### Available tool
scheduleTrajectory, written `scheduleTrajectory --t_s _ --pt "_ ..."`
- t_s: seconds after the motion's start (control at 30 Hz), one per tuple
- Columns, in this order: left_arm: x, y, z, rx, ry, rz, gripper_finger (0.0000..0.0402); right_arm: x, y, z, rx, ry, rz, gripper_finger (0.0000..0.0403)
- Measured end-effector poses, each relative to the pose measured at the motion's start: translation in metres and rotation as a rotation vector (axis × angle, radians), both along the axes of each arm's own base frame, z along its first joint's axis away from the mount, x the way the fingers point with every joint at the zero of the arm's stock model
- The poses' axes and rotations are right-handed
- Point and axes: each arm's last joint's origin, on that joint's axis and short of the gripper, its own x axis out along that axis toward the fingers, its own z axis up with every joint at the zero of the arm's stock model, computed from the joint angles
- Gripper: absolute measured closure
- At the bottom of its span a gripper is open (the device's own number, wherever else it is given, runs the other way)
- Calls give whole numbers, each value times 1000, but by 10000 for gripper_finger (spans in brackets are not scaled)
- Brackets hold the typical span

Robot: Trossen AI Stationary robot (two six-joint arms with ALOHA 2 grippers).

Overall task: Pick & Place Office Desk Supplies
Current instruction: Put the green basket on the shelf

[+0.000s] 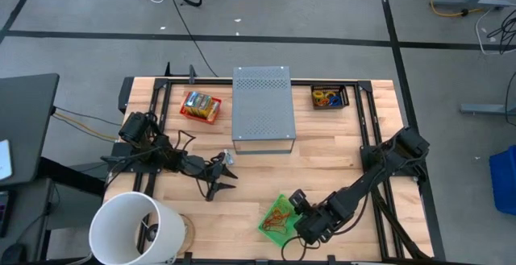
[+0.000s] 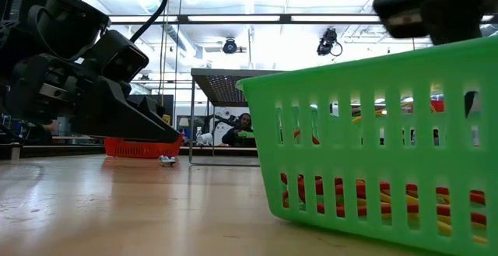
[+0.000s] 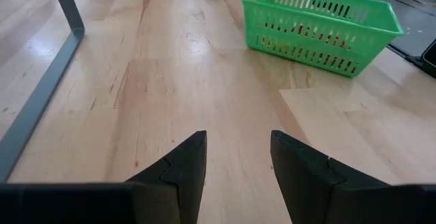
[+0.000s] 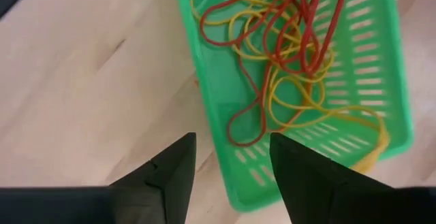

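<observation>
At the desk's near left corner stands the big white round bucket (image 1: 133, 229). Your left gripper (image 1: 219, 186) hangs low over bare wood near the desk's middle, its fingers (image 3: 180, 173) parted and empty, probably waiting. Along the far edge sit a red tray of printed packets (image 1: 200, 106), the grey perforated metal box (image 1: 261, 108) and a small black tray of coloured loops (image 1: 329, 97). Your right gripper (image 4: 228, 166) hovers over the rim of the green plastic basket (image 4: 218, 94) at the near edge, fingers parted and empty, likely lined up to grip the basket itself, with the red and yellow rubber bands (image 4: 286, 54) inside.
</observation>
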Motion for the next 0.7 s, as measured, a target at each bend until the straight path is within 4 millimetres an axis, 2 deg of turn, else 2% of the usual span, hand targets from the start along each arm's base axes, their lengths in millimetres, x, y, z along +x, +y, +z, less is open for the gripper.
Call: scheduleTrajectory --t_s 0.27,0.37,0.53,0.7 --pt "0 0 1 -3 -5 0 232 9 -2 -20 -29 46 21 255" --pt "0 0 1 -4 -6 0 232 9 -2 -21 -27 44 20 294" --pt "0 0 1 -1 -7 -1 232 9 -2 -21 -31 40 -6 388" --pt "0 0 1 -2 -6 -1 232 8 -1 -21 -56 22 -18 397"
